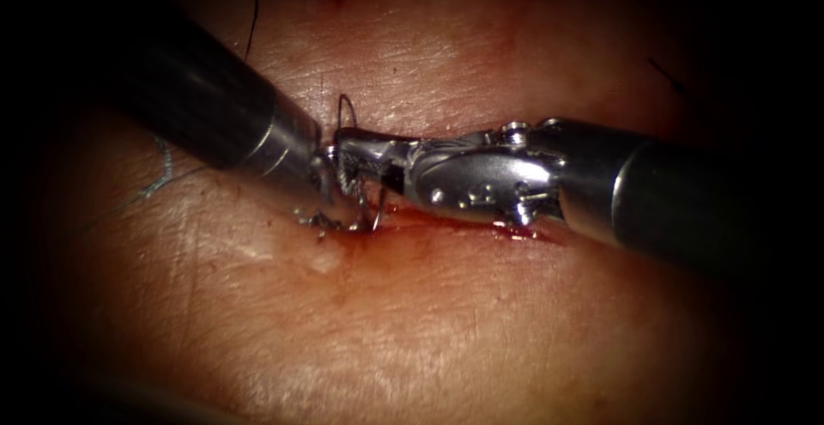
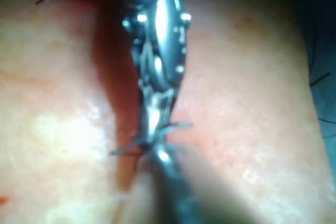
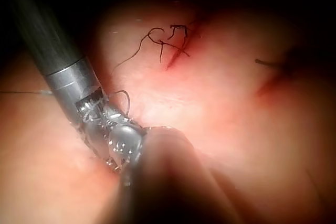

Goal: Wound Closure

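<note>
Mid-stitch at the cut point(image 1: 446, 223): I'm crowding both tools together, right tool point(image 1: 365, 163) meeting left tool point(image 1: 330, 206) around the needle point(image 1: 376, 215), but honestly can't tell either jaws' grip; next needs a confirmed hold.

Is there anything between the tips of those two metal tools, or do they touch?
In the endoscope view the left end effector and right end effector meet over the cut, with a thin dark thread looping up between them. No bare tissue separates them.
</note>
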You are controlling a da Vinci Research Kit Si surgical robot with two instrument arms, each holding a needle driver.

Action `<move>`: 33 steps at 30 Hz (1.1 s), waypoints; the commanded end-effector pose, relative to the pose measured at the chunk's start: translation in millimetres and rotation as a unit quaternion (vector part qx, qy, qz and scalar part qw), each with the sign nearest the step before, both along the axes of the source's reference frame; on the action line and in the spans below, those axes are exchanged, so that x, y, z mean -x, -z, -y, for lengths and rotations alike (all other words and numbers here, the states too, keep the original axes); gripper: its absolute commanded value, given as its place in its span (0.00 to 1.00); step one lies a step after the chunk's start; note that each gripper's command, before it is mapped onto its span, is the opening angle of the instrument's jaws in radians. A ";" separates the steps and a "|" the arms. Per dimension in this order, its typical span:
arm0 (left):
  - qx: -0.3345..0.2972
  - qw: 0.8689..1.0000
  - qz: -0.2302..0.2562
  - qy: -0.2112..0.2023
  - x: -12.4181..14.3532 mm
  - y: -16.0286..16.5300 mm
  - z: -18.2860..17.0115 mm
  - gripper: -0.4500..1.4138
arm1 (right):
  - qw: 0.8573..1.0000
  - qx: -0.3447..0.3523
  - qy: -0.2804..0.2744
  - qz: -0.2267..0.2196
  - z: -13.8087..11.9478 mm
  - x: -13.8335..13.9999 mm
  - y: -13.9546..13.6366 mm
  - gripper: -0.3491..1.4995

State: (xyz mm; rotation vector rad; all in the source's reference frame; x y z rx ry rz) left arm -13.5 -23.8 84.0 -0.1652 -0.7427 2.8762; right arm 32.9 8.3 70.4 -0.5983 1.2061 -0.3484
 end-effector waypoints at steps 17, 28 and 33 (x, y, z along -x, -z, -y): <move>-0.003 1.000 -0.009 0.015 -0.4 -0.5 0.8 0.28 | 0.990 0.129 0.055 0.015 5.4 -2.9 -0.7 0.00; -0.004 1.000 -0.009 0.016 0.0 -0.7 0.3 0.30 | 0.999 0.038 -0.002 -0.033 1.7 2.9 4.0 0.00; -0.004 1.000 -0.010 0.018 0.5 -0.8 0.1 0.30 | 0.999 0.002 -0.013 -0.053 1.7 4.2 4.9 0.00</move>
